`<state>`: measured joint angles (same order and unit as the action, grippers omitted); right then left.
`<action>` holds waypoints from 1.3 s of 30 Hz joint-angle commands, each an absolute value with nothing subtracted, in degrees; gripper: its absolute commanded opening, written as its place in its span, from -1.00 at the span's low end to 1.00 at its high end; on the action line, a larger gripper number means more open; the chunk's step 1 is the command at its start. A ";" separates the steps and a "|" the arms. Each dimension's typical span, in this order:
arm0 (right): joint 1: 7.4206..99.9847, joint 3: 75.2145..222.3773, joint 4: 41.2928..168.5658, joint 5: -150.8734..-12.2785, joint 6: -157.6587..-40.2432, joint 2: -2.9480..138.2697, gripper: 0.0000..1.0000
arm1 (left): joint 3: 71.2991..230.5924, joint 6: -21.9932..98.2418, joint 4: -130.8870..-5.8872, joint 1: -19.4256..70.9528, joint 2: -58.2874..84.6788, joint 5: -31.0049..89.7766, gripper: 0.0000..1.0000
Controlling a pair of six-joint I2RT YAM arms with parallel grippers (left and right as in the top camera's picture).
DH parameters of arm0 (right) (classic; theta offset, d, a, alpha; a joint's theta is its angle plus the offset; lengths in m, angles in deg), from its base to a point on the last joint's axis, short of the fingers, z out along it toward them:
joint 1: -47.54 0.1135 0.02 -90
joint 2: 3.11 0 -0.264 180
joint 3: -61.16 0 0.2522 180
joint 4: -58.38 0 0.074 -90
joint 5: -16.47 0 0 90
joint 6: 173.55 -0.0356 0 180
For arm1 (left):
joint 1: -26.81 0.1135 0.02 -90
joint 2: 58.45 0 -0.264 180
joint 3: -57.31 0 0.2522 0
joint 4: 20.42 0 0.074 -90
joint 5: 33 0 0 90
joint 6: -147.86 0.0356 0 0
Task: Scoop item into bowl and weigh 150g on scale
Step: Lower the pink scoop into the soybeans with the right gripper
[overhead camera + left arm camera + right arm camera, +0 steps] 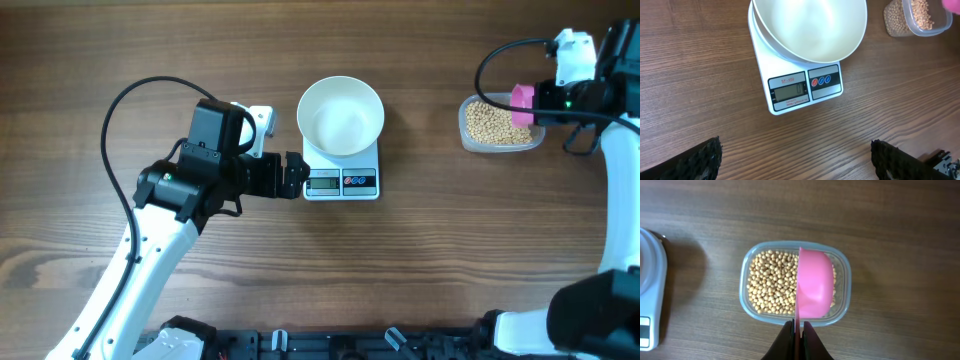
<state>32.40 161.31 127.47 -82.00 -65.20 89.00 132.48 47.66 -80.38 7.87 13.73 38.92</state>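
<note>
Pink scoop (814,287) clamped by its handle in your right gripper (797,330), jaws tight on it. Scoop's cup end sits over beans (770,287) in clear tub (842,275), well right of scale (341,183). White bowl (341,116) rests on scale. Your left gripper (293,176) spread wide, holding nothing, just left of scale's front edge.

Robot lab bench with a staged test rig, not a real kitchen. Left arm (150,250) and right arm (620,200), both white, work over a wood-grain table (450,260). A black cable (115,110) loops loose and a black rail (330,345) runs along the near edge. Only kitchen props: scale (341,183), bowl (341,115), tub (468,125) of beans (490,122), pink scoop (522,105). The room past the table is out of frame.
</note>
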 commanded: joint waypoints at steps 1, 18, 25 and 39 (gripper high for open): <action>32.53 161.42 127.23 -81.11 -64.07 91.19 -0.91 | 131.97 48.58 -80.22 7.63 13.88 38.02 1.00; 32.53 158.03 123.34 -80.04 -64.22 92.61 -0.91 | 131.97 48.58 -80.22 7.63 13.88 38.02 1.00; 32.71 158.03 123.85 -79.93 -65.23 94.69 -0.91 | 131.97 48.58 -80.22 7.63 13.88 38.02 1.00; 32.71 156.87 124.68 -82.57 -65.64 95.19 -0.92 | 131.97 48.58 -80.22 7.63 13.88 38.02 1.00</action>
<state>32.40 158.53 124.92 -81.24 -65.44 94.40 132.48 47.66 -80.38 7.87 13.73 38.92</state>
